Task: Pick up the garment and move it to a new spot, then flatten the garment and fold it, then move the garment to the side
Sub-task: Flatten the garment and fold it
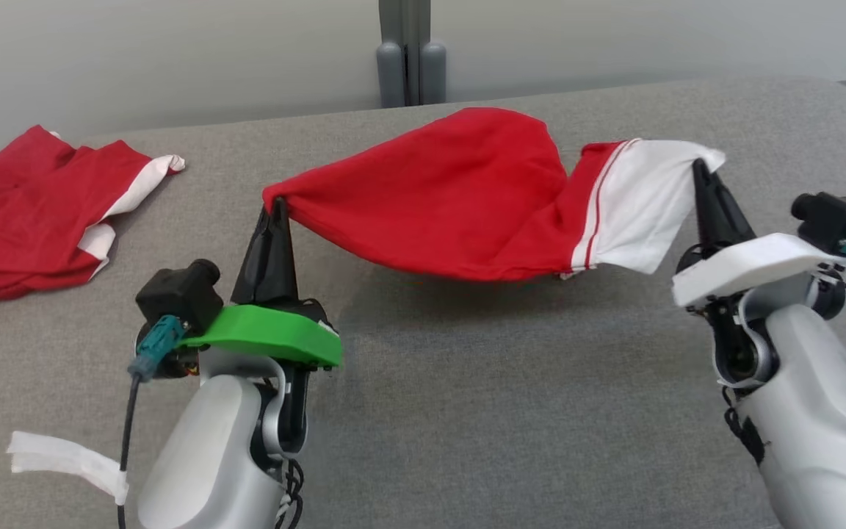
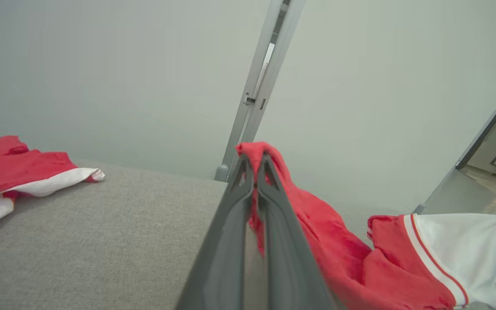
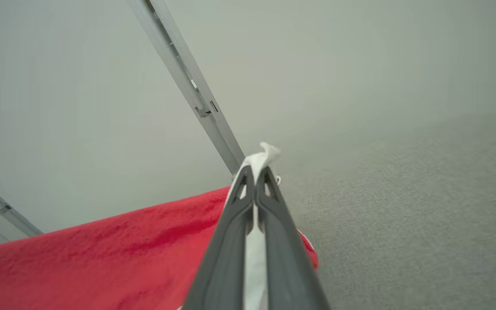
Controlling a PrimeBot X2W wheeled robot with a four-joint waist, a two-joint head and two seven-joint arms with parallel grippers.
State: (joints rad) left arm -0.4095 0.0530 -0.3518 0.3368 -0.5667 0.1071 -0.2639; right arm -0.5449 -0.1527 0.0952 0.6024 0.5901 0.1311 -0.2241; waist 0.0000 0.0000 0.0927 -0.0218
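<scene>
Garment (image 1: 460, 198), red with a white striped end, hangs slung between the two grippers above the grey cushioned surface (image 1: 467, 411), its long axis running left to right across the head view. Nearest the camera, a white strip of tape (image 1: 63, 455) lies on the surface beside the left forearm. Further out, the left gripper (image 1: 276, 209) has its fingers pressed together on a red corner, and the right gripper (image 1: 700, 170) is pinched tight on the white end. Each arm holds its own end, neither nearer the middle. The cloth sags between them, with a twist near the stripes. Flattening, I judge, calls for drawing the ends apart along that axis before lowering. Beyond, at far left, a second red garment (image 1: 26, 213) lies crumpled, well apart. A grey post (image 1: 408, 51) stands at the wall.
</scene>
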